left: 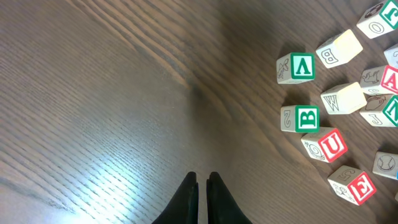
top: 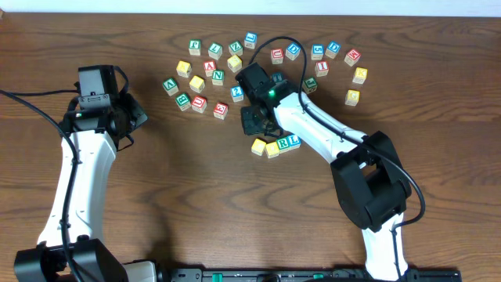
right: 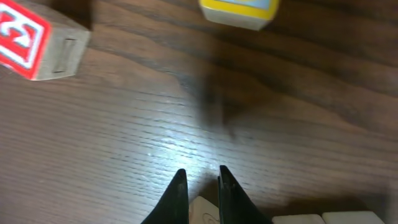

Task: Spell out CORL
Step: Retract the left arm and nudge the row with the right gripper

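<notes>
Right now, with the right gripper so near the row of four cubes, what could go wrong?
1. The right gripper, jaws barely apart, hangs right beside the row of four cubes; a careless retreat could knock the end yellow cube out of line.
2. Its cable loops above the loose cubes and might drag one.
</notes>
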`<state>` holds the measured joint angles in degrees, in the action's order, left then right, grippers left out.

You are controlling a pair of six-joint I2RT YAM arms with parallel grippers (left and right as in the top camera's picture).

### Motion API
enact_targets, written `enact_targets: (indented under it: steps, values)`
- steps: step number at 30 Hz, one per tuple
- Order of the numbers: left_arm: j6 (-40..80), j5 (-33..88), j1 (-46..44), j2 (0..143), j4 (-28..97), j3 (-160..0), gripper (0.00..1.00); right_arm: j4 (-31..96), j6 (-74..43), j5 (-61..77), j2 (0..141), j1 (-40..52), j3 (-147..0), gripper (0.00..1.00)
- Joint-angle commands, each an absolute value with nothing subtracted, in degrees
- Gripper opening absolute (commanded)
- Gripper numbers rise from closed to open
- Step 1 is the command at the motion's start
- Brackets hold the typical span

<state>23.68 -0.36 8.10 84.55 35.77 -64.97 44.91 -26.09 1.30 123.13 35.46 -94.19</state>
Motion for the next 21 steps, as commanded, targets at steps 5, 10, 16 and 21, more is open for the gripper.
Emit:
enact_targets:
  steps: [5,10,16,21]
  values:
    - [22.70,-1.15,8.34,84.97,35.99,-65.69,0.08,46.11,-19.75,6.76,125.75,36.80,-94.74,0.11]
    - [22.70,-1.15,8.34,84.97,35.99,-65.69,0.07,46.98,-16.58,8.10,125.75,36.69,-94.74,0.11]
    - [22.70,-1.15,8.34,84.97,35.99,-65.69,0.08,47.88,-10.94,10.35,125.75,36.69,-94.76,0.11]
    - [22.70,-1.15,8.34,84.97,36.01,-65.69,0.08,49.36,-7.40,11.11,125.69,36.64,-94.89,0.11]
